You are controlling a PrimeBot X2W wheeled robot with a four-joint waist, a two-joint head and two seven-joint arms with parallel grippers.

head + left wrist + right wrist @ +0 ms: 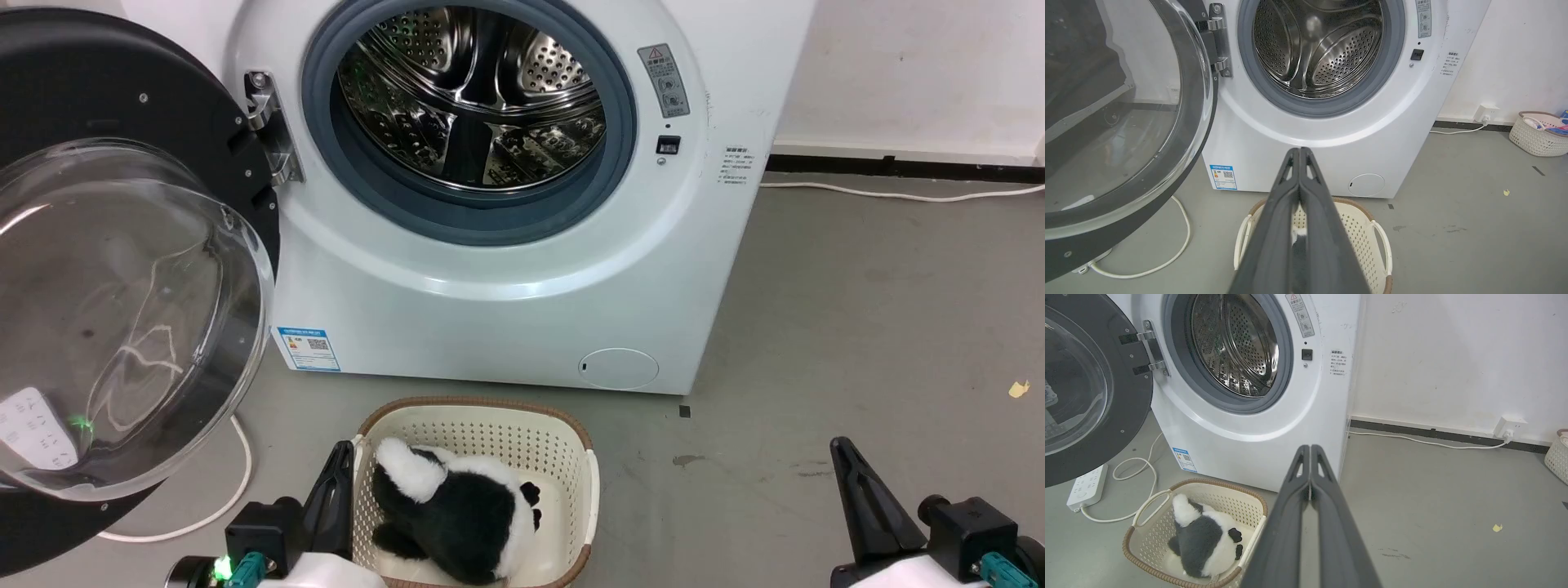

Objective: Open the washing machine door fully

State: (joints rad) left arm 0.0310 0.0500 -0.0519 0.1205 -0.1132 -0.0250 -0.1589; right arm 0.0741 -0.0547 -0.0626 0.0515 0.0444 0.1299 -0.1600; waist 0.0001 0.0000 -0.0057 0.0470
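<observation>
Door-opening looked all but finished, by my reading. The washing machine door (pixel 131 310) hung swung wide on its hinge (pixel 269 122), ahead and to the left of the left pincer (pixel 341 451). Its glass bowl bulged toward the robot, and the drum mouth (pixel 473 106) lay fully exposed ahead, between the two pincers. Both pincers were clenched on nothing. The left one's fingers met tip to tip in its wrist view, and so did those of the right pincer (pixel 842 447). Neither touched the door or the washing machine (pixel 490 302).

If any swing was left, the next move would call for the left pincer to travel forward and left to the door's near rim and nudge it outward with its closed tips. Whether the hinge had more travel I could not tell.

The door's lower black rim hung just left of the left pincer, above a white cable (pixel 237 482) looped on the floor. A basket (pixel 482 406) holding a plush toy (pixel 457 514) sat close on that pincer's right; whether finger and basket wall touched I could not tell. That left it only a narrow lane between the two. A power strip (pixel 1086 492) lay on the floor far to the right pincer's left, under the door. Bare floor spread ahead and to the right of the right pincer.
</observation>
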